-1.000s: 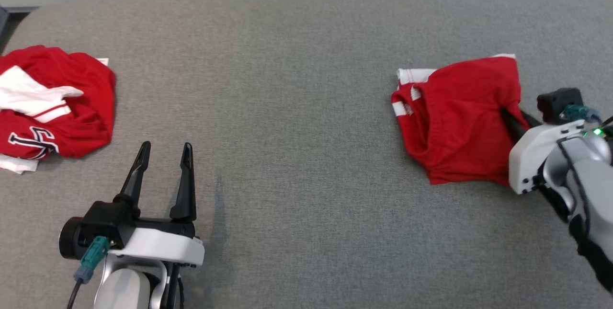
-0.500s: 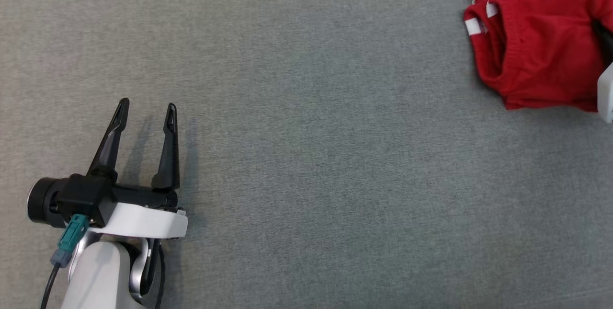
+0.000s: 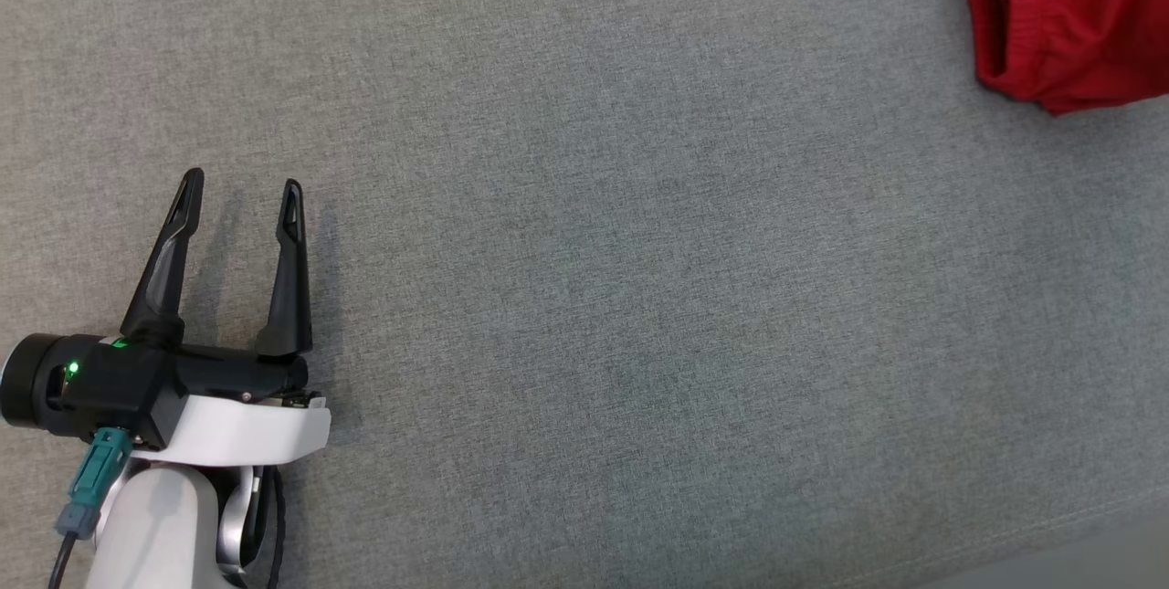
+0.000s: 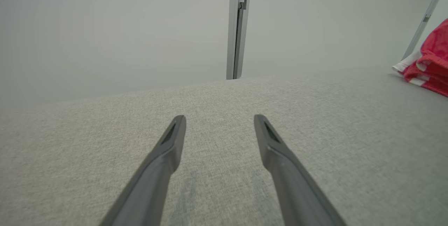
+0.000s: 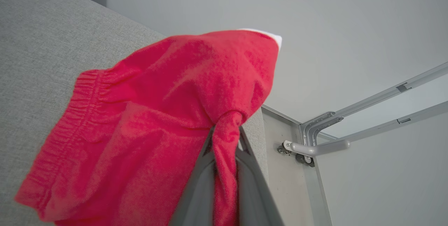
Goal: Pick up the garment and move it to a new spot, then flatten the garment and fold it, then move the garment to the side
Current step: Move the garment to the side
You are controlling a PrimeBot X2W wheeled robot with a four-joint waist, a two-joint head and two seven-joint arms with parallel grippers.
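Garment (image 5: 157,114), red and bunched, is trailing from the right gripper (image 5: 225,131), whose jaws are pinching a twisted fold, probably for carrying it to a new spot. The right wrist view is revealing that pinch. The head view is placing the cloth at the bench (image 3: 639,297) far right, and is showing the left gripper (image 3: 242,192) hovering spread wide, empty.

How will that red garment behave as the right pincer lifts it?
Probably floppy: the red garment bunches into a narrow twist where the right pincer grips it. Likely light: the cloth looks thin. The rest may trail across the table.
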